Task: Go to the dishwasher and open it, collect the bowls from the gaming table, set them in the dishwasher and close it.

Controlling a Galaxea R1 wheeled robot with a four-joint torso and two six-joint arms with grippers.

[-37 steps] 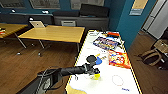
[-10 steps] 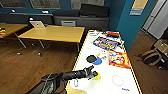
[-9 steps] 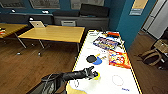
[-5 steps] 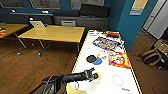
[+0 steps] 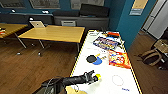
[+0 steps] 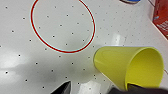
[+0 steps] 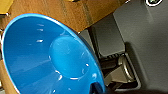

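Your yellow cup (image 6: 126, 66) is in the left gripper (image 5: 96, 78), tipped on its side above the near part of the counter (image 5: 105, 72), its open mouth turned toward the wrist camera; the gripper's dark fingers close on its rim. In the head view the cup (image 5: 98, 77) hangs just left of a red ring (image 5: 117, 80) printed on the white top, and from the wrist the same ring (image 6: 62, 25) lies just beside the cup on the dotted surface. Your left arm (image 5: 67, 81) reaches in from the near left over the counter's yellow edge. The blue bowl (image 7: 50, 55) sits in the right gripper, seen from the wrist with its hollow facing the camera, a dark fingertip at its rim, wood floor (image 7: 75, 12) behind it. Farther along the counter lie a black paddle (image 5: 91, 59) and a blue one (image 5: 98, 60), touching. Right of them is a red box (image 5: 118, 60), and beyond that a board game box (image 5: 106, 42). To the left, well apart, stands a yellow-topped table (image 5: 53, 33) with a laptop (image 5: 37, 24) at its far edge. A bag (image 5: 152, 55) rests on the floor to the right.
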